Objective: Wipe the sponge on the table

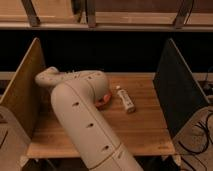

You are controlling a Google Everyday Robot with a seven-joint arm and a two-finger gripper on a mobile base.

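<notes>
Cream plastic of the arm [80, 120] hides the gripper, likely over the left part of the table [145, 125], so whether it is shut on something or on nothing cannot be told. The sponge is hidden too, so how much wiping is done cannot be judged. Only an orange plate [104, 100] and a bottle [126, 100] show beside the arm.

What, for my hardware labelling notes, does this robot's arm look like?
The arm is a smooth cream-white shell: thick rounded tubular links, bulbous joints, a row of small dark round holes along its side. No cables or markings show. The gripper is out of sight, hidden somewhere past the arm's far end.
</notes>
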